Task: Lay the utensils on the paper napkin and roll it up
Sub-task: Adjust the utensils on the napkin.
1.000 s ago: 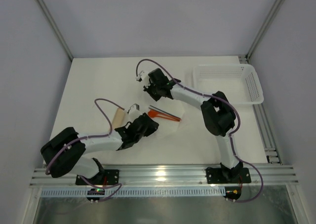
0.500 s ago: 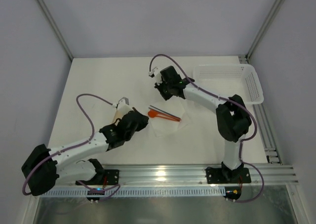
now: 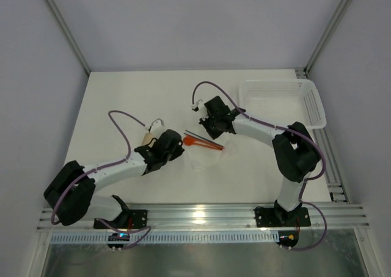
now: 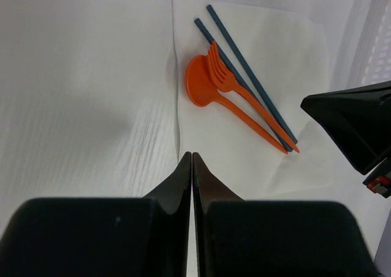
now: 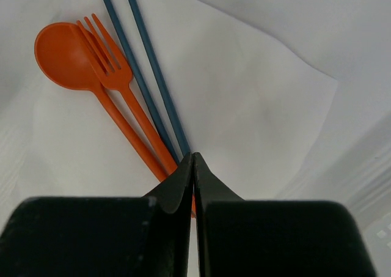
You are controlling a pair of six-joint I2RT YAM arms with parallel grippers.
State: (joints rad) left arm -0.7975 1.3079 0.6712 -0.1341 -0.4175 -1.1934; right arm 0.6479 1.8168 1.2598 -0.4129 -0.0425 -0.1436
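White counter [image 3: 122, 99], matte, boxed in by pale grey walls [image 3: 183, 26] with aluminium posts [image 3: 64, 29] in the far corners. An extrusion rail [image 3: 201, 216] runs along the near edge. White perforated basket [image 3: 311, 106] sits at 2 o'clock on the counter. A short beige piece [image 3: 146, 139] lies at 10 o'clock of the left gripper [image 3: 181, 150], just beside its wrist.

Paper napkin [image 3: 204, 158] is flat mid-counter, slightly crinkled. All utensils are on it, bunched and parallel: orange spoon [image 3: 188, 140], orange fork [image 4: 221, 70] partly over the spoon bowl, and two dark blue sticks [image 4: 235, 49] alongside. Heads point to 9 o'clock in the top view, handles to 4 o'clock.

Left gripper: tips together, at the napkin's left edge, with the spoon bowl at 2 o'clock of it, close (can't tell if any paper is pinched).

Right gripper [image 3: 209, 132]: tips together, at 12 o'clock of the bundle. In the right wrist view its tips sit right over the handle ends; contact can't be told.
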